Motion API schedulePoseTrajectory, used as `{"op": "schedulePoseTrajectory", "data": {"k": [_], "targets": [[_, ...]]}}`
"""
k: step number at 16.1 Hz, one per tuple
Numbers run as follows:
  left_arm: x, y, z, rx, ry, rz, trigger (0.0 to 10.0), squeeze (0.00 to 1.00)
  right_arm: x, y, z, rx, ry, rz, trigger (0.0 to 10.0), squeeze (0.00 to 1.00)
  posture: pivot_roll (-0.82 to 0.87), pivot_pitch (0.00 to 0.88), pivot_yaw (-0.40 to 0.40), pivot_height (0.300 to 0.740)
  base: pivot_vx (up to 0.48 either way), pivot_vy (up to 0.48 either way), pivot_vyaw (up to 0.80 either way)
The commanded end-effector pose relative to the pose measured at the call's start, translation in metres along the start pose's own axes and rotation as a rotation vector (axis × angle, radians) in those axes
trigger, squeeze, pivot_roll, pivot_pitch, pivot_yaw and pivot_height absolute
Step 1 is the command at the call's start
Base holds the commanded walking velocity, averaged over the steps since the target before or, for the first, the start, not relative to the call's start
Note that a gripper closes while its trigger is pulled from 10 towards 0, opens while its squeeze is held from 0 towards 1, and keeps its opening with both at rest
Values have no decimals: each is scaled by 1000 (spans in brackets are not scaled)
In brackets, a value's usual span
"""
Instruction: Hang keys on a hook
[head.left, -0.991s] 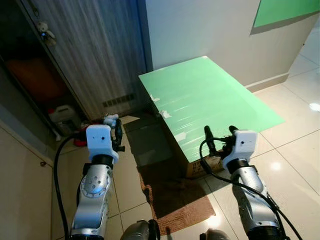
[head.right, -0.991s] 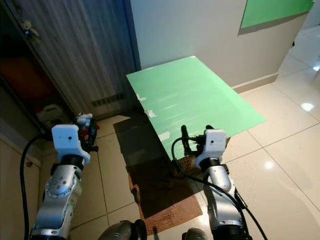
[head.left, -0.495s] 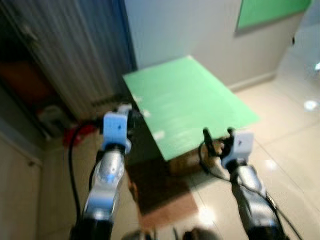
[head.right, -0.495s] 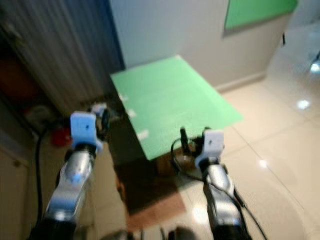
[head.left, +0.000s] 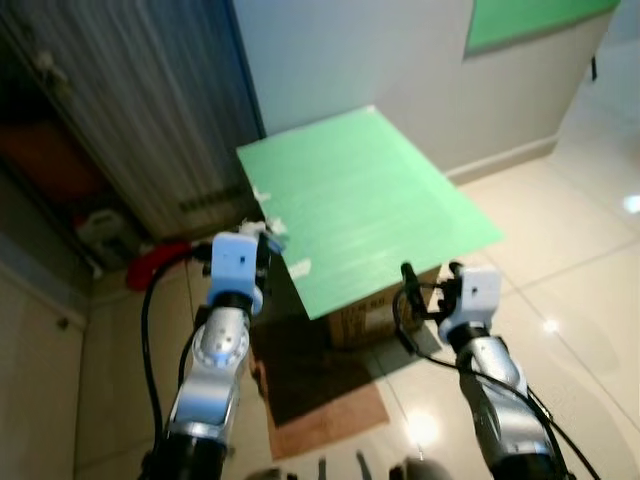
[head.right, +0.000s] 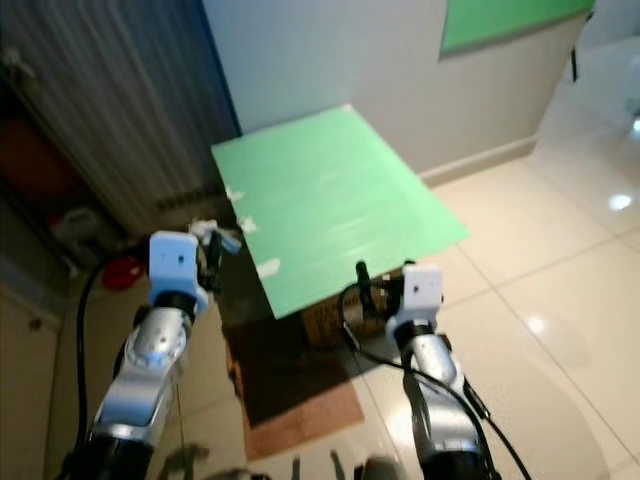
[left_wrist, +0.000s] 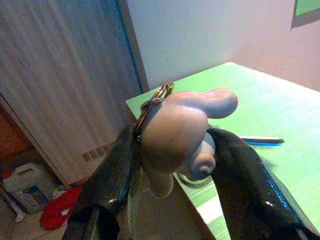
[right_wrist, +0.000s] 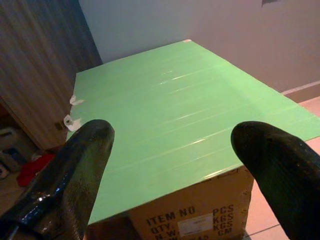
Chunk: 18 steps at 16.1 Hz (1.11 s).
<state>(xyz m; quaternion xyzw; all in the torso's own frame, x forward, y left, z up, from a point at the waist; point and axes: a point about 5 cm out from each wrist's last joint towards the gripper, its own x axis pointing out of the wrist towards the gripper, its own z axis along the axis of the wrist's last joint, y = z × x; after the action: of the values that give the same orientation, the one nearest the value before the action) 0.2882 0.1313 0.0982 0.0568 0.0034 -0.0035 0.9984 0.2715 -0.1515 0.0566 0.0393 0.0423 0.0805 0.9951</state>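
left gripper (left_wrist: 172, 150) pinching keys (left_wrist: 176, 135), now lifted toward frame centre | right gripper (right_wrist: 172, 145) spread, idle | carrying onward; no hook identifiable yet

Keyring chain (left_wrist: 152, 104) runs down behind the left gripper (left_wrist: 175, 165) finger, its keys hidden; head views are slightly blurred
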Motion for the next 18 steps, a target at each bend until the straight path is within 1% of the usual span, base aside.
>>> {"op": "schedulePoseTrajectory", "data": {"k": [1, 4, 8, 9, 10, 13, 15, 18], "targets": [[1, 3, 2, -22, 4, 8, 0, 0, 1, 6, 0, 7, 7, 28, 10000, 0, -153, 96, 121, 740, 480, 0, 0], [0, 2, 1, -63, 13, 11, 0, 0, 1, 5, -1, 12, 13, 20, 10000, 0, -157, 93, 123, 740, 480, 0, 0], [2, 2, 0, -64, 17, 15, 0, 0, 1, 5, 0, 0, 16, 19, 10000, 0, -164, 86, 125, 740, 480, 0, 0], [2, 1, 0, -64, 15, 11, 0, 0, 0, 5, 0, -1, 14, 18, 10000, 0, -164, 86, 125, 740, 480, 0, 406], [2, -1, 1, -78, 12, 4, 0, 0, 0, 4, 0, -7, 15, 17, 10000, 0, -168, 83, 127, 740, 0, 0, 706], [1, -1, 1, -69, 1, -9, 0, 0, -1, 4, -1, -15, 22, 23, 10000, 0, -165, 77, 129, 740, 0, 0, 665], [-2, -6, 2, -60, -18, -51, 0, 0, -1, 5, -2, -15, 27, 34, 10000, 0, -163, 70, 127, 740, 0, 0, 597], [-3, -5, 0, -43, -9, -41, 0, 0, 0, 4, -2, -14, 29, 35, 10000, 0, -161, 69, 121, 740, 0, 0, 569]]}}
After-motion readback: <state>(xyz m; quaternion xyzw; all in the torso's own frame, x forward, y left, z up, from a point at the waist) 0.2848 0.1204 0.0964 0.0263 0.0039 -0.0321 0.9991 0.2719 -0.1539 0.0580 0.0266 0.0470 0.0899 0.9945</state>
